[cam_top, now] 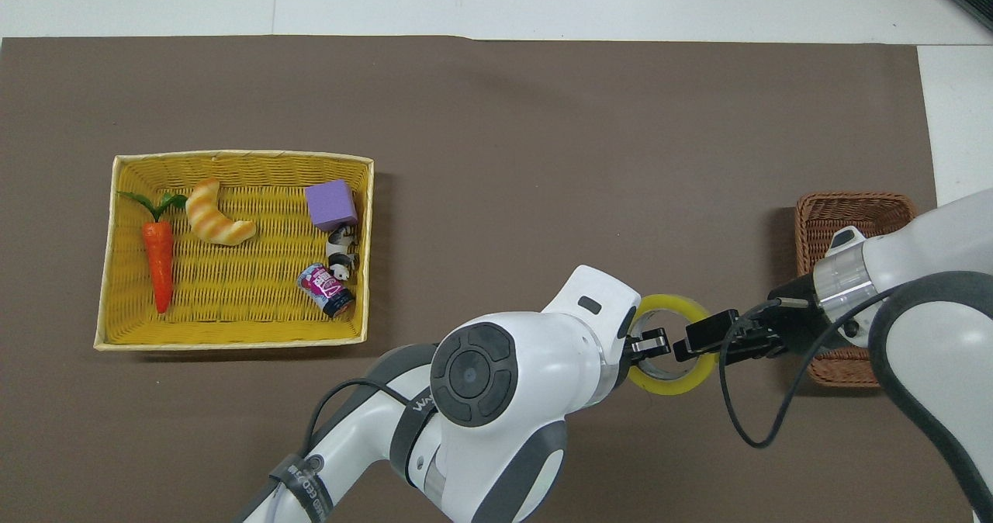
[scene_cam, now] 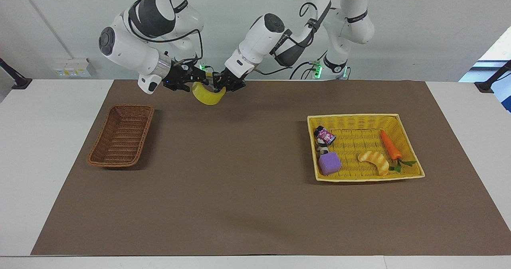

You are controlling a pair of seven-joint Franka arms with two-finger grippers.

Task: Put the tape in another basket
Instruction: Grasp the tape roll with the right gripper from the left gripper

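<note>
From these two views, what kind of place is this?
Likely a robotics lab: two arms at a white table with a brown mat, toy-filled yellow basket, and wicker basket.

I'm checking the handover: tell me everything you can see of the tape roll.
The tape is a ring-shaped roll, translucent yellow with a pale inner core. It is up in the air over the brown mat, between the two baskets, nearer the wicker basket. The left gripper and the right gripper both meet it at its rim from either end. The left one bears it.
</note>
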